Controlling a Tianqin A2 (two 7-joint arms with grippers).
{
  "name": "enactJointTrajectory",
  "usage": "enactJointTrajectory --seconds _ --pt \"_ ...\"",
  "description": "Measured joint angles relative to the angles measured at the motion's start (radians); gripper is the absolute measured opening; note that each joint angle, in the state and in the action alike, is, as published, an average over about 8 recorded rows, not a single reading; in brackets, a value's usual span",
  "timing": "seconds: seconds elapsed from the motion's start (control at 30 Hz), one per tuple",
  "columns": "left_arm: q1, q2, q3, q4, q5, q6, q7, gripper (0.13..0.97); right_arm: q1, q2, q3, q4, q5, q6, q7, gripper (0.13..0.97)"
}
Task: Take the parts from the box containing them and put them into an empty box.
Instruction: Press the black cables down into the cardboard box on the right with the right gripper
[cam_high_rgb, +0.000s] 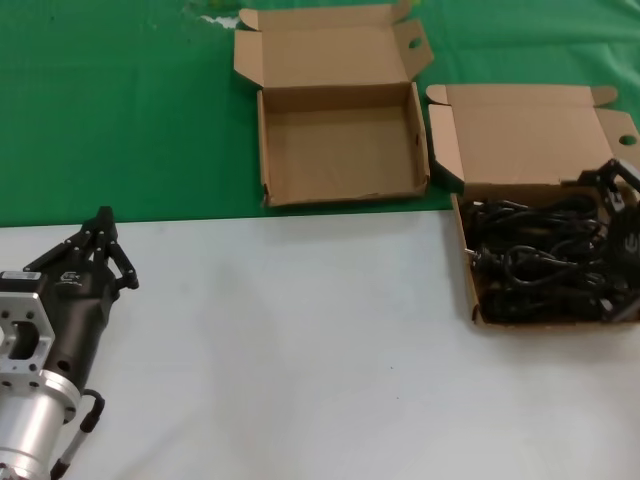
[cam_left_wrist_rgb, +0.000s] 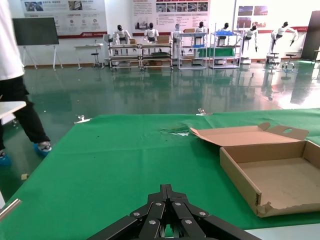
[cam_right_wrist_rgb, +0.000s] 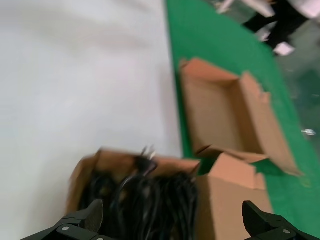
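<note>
The parts (cam_high_rgb: 545, 258) are black power cords piled in the box containing them (cam_high_rgb: 468, 270), which stands at the right with its notched lid (cam_high_rgb: 520, 140) folded back. My right gripper (cam_high_rgb: 615, 188) hovers open over that box's far right side. In the right wrist view its fingers (cam_right_wrist_rgb: 82, 220) stand wide apart above the cords (cam_right_wrist_rgb: 150, 200), holding nothing. The empty box (cam_high_rgb: 340, 150) sits to the left of the full one on green cloth, and its bare floor (cam_right_wrist_rgb: 210, 115) also shows in the right wrist view. My left gripper (cam_high_rgb: 102, 222) rests shut at the near left, far from both boxes.
Green cloth (cam_high_rgb: 120, 100) covers the far half of the table and a white surface (cam_high_rgb: 300, 350) the near half. In the left wrist view the empty box (cam_left_wrist_rgb: 280, 175) lies ahead to one side of my shut left gripper (cam_left_wrist_rgb: 166, 189). A person stands beyond the table (cam_left_wrist_rgb: 15, 90).
</note>
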Motion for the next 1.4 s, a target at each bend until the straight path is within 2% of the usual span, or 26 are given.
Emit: enactJointTrajectory --seconds 0.33,0.8,1.1,1.4 --pt "0.0 0.0 0.0 0.0 0.0 0.0 0.0 0.139 0.119 -0.021 -0.063 -0.145 -0.1 -0.097 -0.141 0.966" --pt "0.0 0.0 0.0 0.0 0.0 0.0 0.0 0.139 0.131 -0.07 -0.05 -0.26 -0.123 -0.051 -0.345 0.957" --pt "0.0 0.0 0.0 0.0 0.0 0.0 0.0 0.139 0.112 -0.077 -0.039 -0.261 -0.12 -0.039 -0.355 0.888" --pt "0.0 0.0 0.0 0.0 0.0 0.0 0.0 0.139 0.108 -0.078 -0.028 -0.261 -0.117 -0.034 -0.36 0.753"
